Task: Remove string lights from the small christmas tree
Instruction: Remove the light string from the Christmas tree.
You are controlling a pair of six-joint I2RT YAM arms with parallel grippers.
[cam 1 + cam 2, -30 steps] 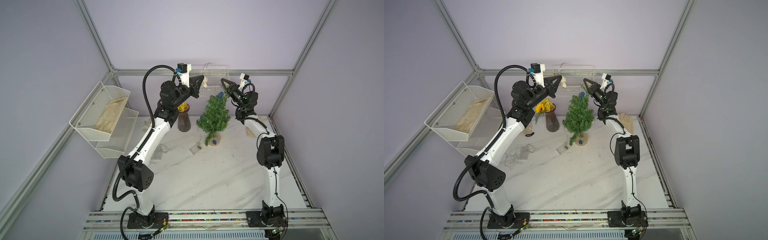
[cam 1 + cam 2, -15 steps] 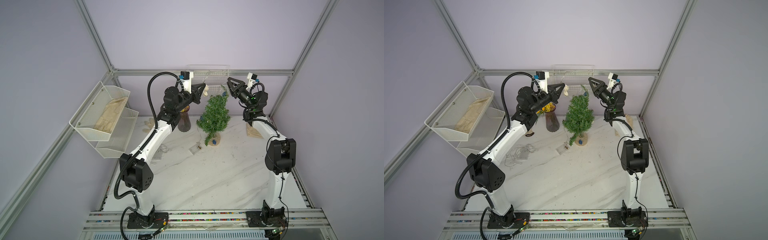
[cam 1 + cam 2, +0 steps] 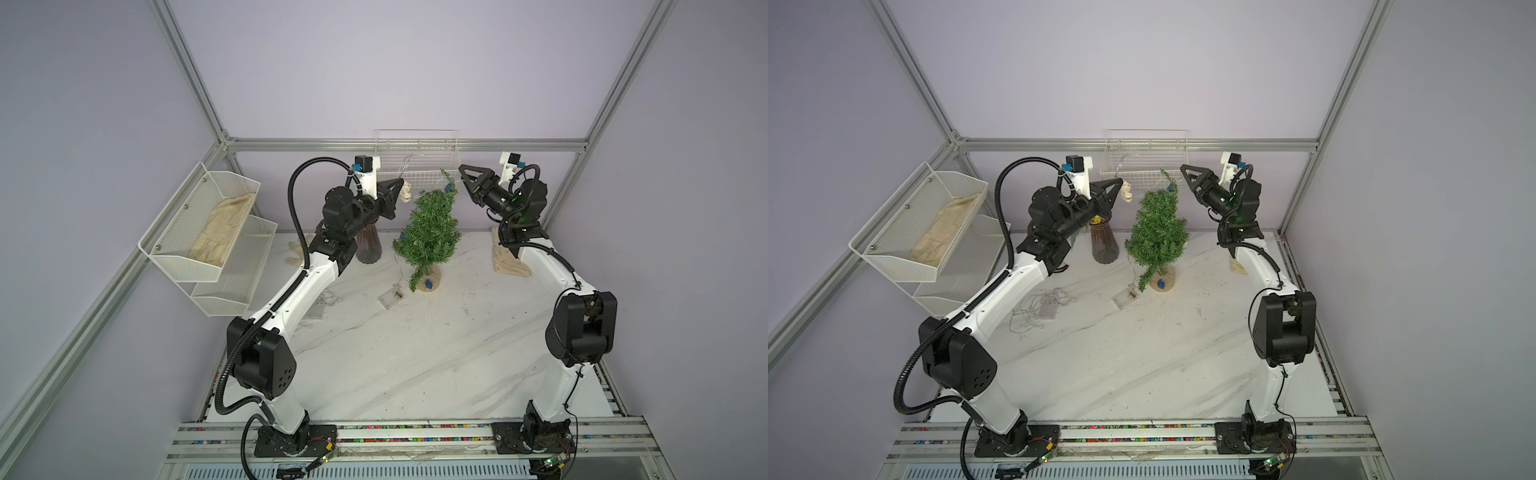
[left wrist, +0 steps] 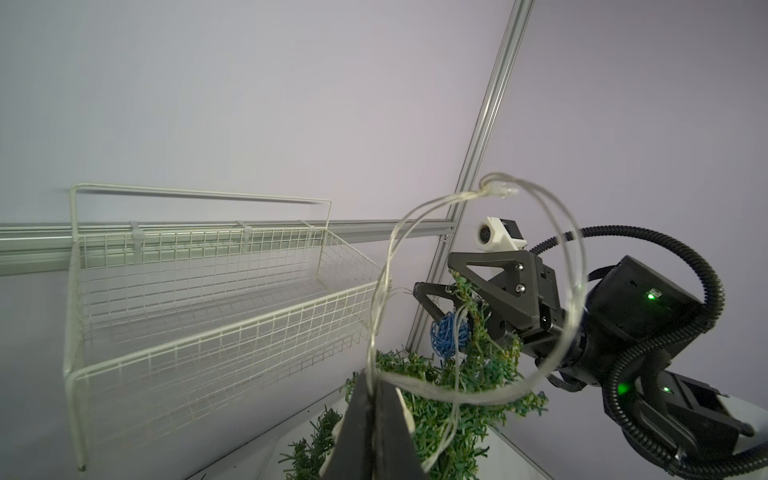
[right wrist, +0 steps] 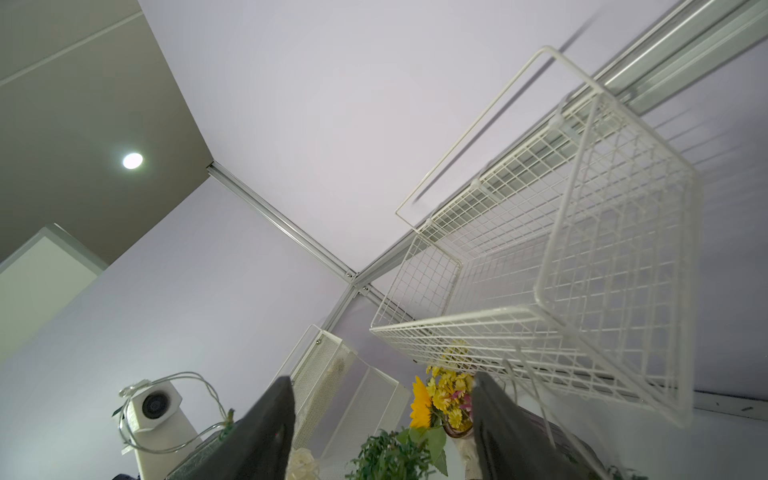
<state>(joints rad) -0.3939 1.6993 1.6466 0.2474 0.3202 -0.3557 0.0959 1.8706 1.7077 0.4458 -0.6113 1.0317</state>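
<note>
Left pincer (image 3: 400, 183): clenched on the pale wire of the string lights (image 4: 390, 257), at about 10 o'clock off the treetop. We reckon it's held high so the loops lift clear of the needles rather than drag through them.
Right pincer (image 5: 382, 378): released, nothing in it, just beside the bent tip at roughly 2 o'clock, probably placed to grab the next bit of wire.
Small christmas tree (image 3: 428, 232): upright on the tabletop (image 3: 415, 353), near its 12 o'clock edge.
Where the lights are: partly off. One loop arcs over the tip, a blue ball (image 4: 449, 334) hangs against it, and the battery box (image 3: 390, 297) lies at 8 o'clock of the base.
Snag risk: we'd guess that blue ball catches first.
</note>
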